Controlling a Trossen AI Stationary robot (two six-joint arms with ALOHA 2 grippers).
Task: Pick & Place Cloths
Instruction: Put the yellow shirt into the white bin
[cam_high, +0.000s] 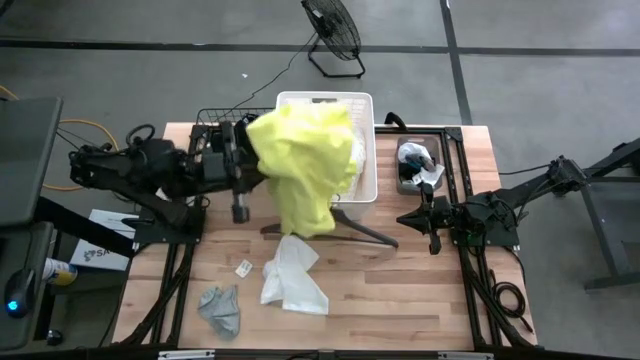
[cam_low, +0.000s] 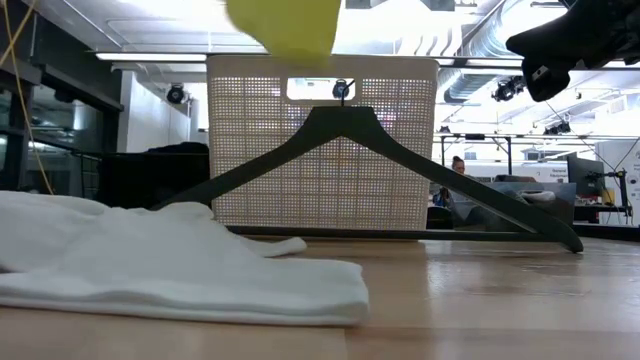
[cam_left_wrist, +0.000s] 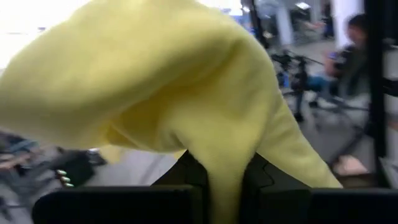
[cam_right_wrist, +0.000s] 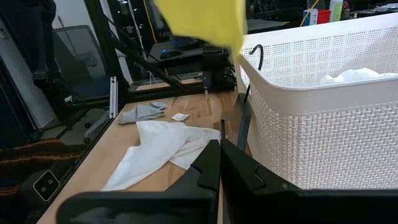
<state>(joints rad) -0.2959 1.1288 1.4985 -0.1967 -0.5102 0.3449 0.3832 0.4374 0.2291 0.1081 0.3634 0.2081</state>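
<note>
Pinched between my left gripper's (cam_left_wrist: 217, 186) fingers, the neon yellow cloth (cam_high: 305, 165) hangs lengthwise downward over the white basket's (cam_high: 367, 175) near edge; my right gripper (cam_high: 432, 222) waits shut.

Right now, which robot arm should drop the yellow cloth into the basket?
The left. Its hand is shut on the yellow cloth, which already hangs over the white basket. The right hand waits shut, empty, beside the basket.

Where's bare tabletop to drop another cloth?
Free: wood between the white cloth and the right gripper, in front of the hanger. Crowded: near the grey cloth, and the basket under the yellow cloth.
</note>
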